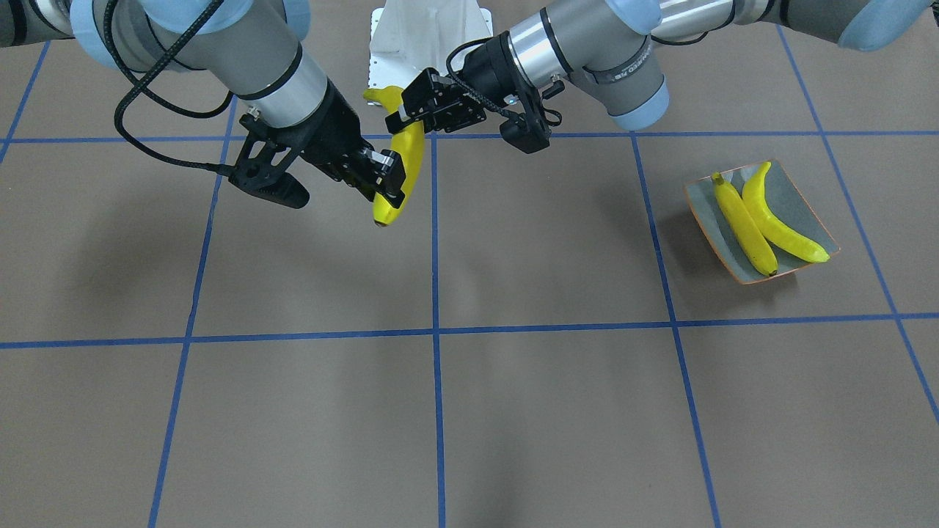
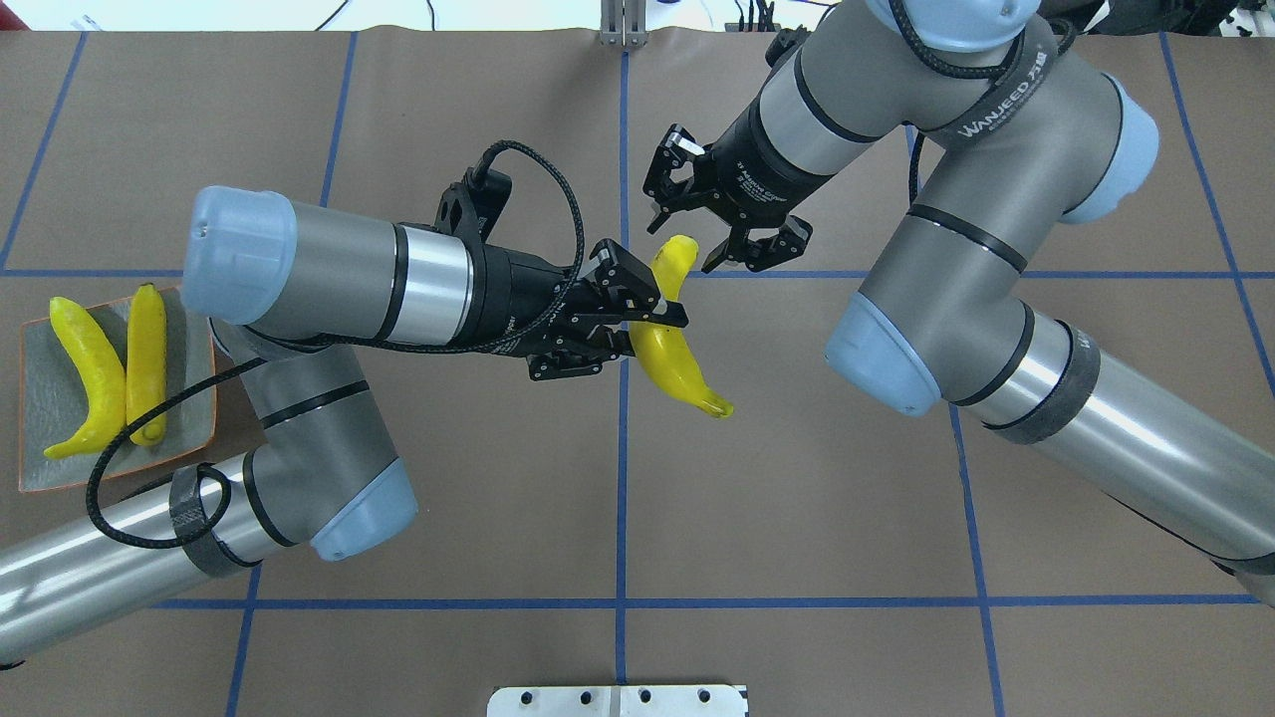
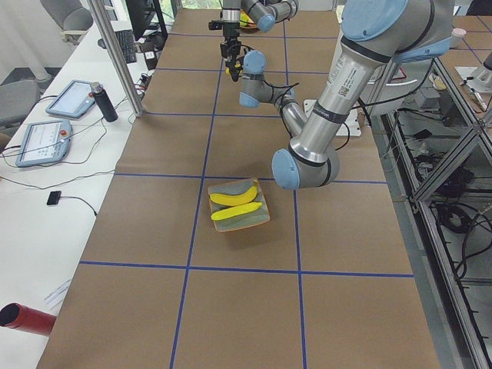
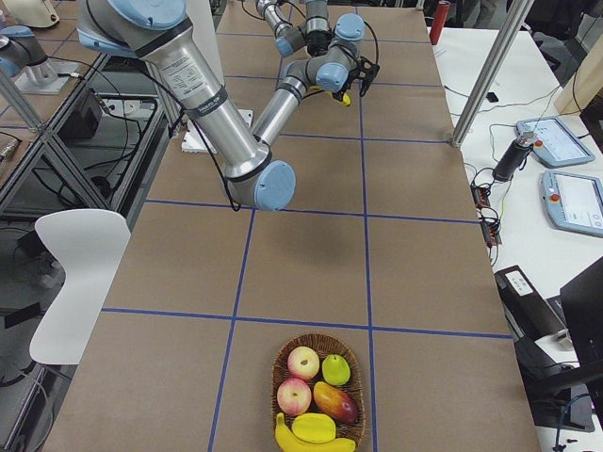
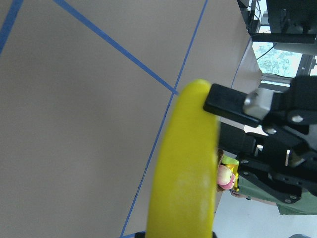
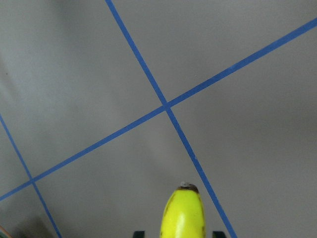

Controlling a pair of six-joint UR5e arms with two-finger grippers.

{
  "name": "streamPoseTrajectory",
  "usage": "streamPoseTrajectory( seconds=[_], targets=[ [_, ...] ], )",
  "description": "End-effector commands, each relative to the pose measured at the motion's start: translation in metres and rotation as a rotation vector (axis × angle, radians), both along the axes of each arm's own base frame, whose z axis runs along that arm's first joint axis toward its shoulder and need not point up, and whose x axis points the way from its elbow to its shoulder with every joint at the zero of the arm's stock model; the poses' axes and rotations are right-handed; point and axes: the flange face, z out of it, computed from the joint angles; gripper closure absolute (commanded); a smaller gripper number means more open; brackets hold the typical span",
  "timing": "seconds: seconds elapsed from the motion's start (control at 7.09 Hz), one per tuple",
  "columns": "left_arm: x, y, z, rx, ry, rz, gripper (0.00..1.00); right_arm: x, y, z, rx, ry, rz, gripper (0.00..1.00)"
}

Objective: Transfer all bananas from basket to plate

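Yellow and glossy, the banana [image 2: 682, 363] hangs above the bench [image 2: 797, 498], clenched mid-body by the left tool [image 2: 642, 334]. The right tool [image 2: 687, 234] stands released around its tip. It looks light, firm and slippery, so the middle seems the best hold.

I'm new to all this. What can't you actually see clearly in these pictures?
Basket: the exterior right view's bottom edge cuts it and its banana; the other fruit could hide more.
Left tool: in its wrist view the held banana, close and blurred, hides one finger.
Right tool: too small to read in both side views.
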Motion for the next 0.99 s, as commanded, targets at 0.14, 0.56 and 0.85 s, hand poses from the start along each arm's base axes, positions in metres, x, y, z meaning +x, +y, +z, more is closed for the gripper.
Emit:
streamPoseTrajectory(
  seconds=[0.14,0.56,0.85],
  targets=[
    [0.0,-0.002,0.007,0.001,-0.011,-0.003,1.0,0.003,0.0,0.003,0.018,-0.022,0.005,0.0],
    [-0.022,-0.015,0.066,-0.073,-0.079,-0.035,1.0,0.03,-0.019,0.03,-0.008,0.005,0.048,0.0],
    [-0.085,-0.015,0.125,-0.16,-0.124,-0.1,1.0,0.042,-0.027,0.05,-0.019,0.032,0.077,0.0]
  ],
)
